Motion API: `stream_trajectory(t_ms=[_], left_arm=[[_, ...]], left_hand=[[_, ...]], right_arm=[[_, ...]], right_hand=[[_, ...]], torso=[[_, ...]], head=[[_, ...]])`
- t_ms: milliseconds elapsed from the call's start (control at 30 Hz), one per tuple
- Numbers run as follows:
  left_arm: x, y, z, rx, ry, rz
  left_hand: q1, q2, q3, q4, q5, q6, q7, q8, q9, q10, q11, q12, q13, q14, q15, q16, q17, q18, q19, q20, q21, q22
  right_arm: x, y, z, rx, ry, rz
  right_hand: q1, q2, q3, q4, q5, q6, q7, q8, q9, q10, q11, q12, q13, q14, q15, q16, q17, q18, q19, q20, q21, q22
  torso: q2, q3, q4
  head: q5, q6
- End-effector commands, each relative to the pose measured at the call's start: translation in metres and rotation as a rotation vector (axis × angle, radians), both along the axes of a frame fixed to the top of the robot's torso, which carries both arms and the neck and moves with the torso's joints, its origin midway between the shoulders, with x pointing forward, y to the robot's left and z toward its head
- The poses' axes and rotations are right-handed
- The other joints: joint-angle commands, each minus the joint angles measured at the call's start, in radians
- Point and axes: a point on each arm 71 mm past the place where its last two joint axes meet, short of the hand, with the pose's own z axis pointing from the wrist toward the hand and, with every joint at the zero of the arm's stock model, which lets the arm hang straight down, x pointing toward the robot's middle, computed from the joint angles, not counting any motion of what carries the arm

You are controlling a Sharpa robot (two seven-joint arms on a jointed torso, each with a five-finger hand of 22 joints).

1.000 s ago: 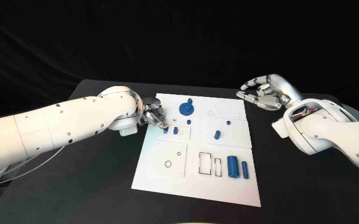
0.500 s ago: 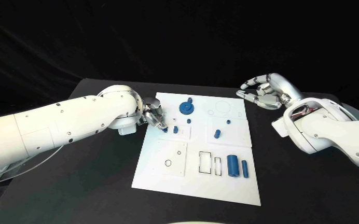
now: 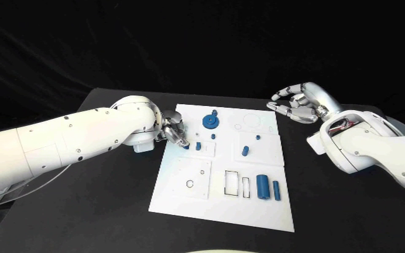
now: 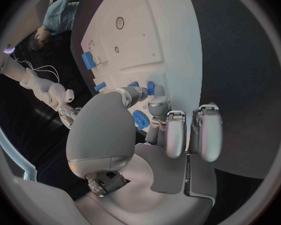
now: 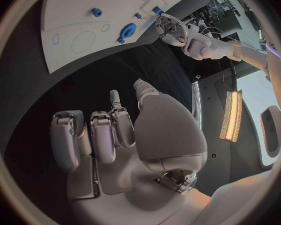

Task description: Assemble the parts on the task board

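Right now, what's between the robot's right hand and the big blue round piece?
In the head view, just bare white board with thin circle outlines lies between the right hand and the round blue piece.

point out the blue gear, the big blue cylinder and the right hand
blue gear (image 3: 210, 125), head view, on its round face
big blue cylinder (image 3: 263, 187), head view, mid-length on its side
right hand (image 3: 297, 104), head view, on the palm by the curled fingers
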Motion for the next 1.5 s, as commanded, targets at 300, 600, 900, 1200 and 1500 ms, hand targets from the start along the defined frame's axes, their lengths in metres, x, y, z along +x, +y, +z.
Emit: stream_trajectory(t_ms=[300, 600, 900, 1200, 1500], left_arm=[[-0.002, -0.007, -0.003, 0.022, 0.026, -0.023], [-0.002, -0.011, -0.005, 0.049, 0.048, -0.029], [0.000, -0.014, -0.008, 0.063, 0.047, -0.026], [0.001, -0.015, -0.008, 0.068, 0.035, -0.017], [0.002, -0.015, -0.008, 0.062, 0.032, -0.012]], left_hand=[[0.003, 0.009, 0.196, -0.203, 0.006, 0.007, 0.000, 0.006, 0.000, 0.009, -0.003, 0.002, 0.006, 0.104, -0.009, 0.006, 0.264, -0.006, 0.021, -0.004, 0.005, 0.143], [-0.026, 0.007, 0.172, -0.198, 0.032, 0.019, -0.006, 0.009, 0.004, 0.030, -0.006, 0.015, 0.021, 0.104, -0.011, 0.006, 0.264, -0.008, 0.028, -0.004, 0.010, 0.153], [-0.034, 0.011, 0.162, -0.195, 0.032, 0.023, -0.010, 0.013, 0.007, 0.039, -0.009, 0.022, 0.029, 0.104, -0.012, 0.006, 0.264, -0.010, 0.032, -0.005, 0.013, 0.159], [-0.047, 0.014, 0.147, -0.190, 0.030, 0.027, -0.015, 0.016, 0.010, 0.050, -0.013, 0.027, 0.035, 0.104, -0.015, 0.006, 0.264, -0.010, 0.034, -0.005, 0.014, 0.161], [-0.092, 0.019, 0.072, -0.152, 0.011, 0.028, -0.031, 0.014, 0.011, 0.058, -0.024, 0.025, 0.034, 0.104, -0.024, 0.006, 0.264, -0.010, 0.034, -0.008, 0.013, 0.161]], right_arm=[[-0.001, 0.001, 0.001, -0.001, -0.008, 0.008], [-0.002, 0.001, 0.001, -0.001, -0.007, 0.008], [-0.002, 0.001, 0.001, 0.000, -0.007, 0.009], [-0.002, 0.001, 0.001, 0.000, -0.008, 0.009], [-0.002, 0.001, 0.001, 0.000, -0.009, 0.009]], right_hand=[[-0.008, 0.005, -0.004, 0.000, 0.004, 0.004, -0.001, 0.003, 0.002, 0.000, -0.006, -0.002, 0.105, 0.088, -0.007, -0.003, 0.196, 0.003, 0.065, -0.004, -0.006, 0.223], [-0.008, 0.005, -0.004, 0.000, 0.004, 0.004, -0.001, 0.003, 0.002, 0.000, -0.006, -0.002, 0.105, 0.088, -0.007, -0.003, 0.196, 0.003, 0.065, -0.004, -0.006, 0.223], [-0.009, 0.006, -0.005, 0.000, 0.006, 0.004, -0.001, 0.004, 0.002, -0.001, -0.006, -0.003, 0.104, 0.088, -0.007, -0.004, 0.195, 0.003, 0.065, -0.005, -0.006, 0.222], [-0.009, 0.006, -0.005, 0.000, 0.006, 0.004, -0.001, 0.004, 0.002, -0.001, -0.006, -0.003, 0.104, 0.088, -0.007, -0.004, 0.195, 0.003, 0.065, -0.005, -0.006, 0.222], [-0.009, 0.006, -0.005, 0.000, 0.006, 0.004, -0.001, 0.004, 0.002, -0.001, -0.006, -0.003, 0.104, 0.088, -0.007, -0.004, 0.195, 0.003, 0.065, -0.005, -0.006, 0.222]], torso=[[0.000, 0.0010, -0.0004], [0.001, 0.0004, -0.0014], [0.001, 0.0000, -0.0009], [-0.001, -0.0003, 0.0005], [-0.001, -0.0003, 0.0003]], head=[[-0.001, 0.000], [-0.003, 0.000], [-0.006, -0.004], [-0.007, -0.006], [-0.007, -0.005]])
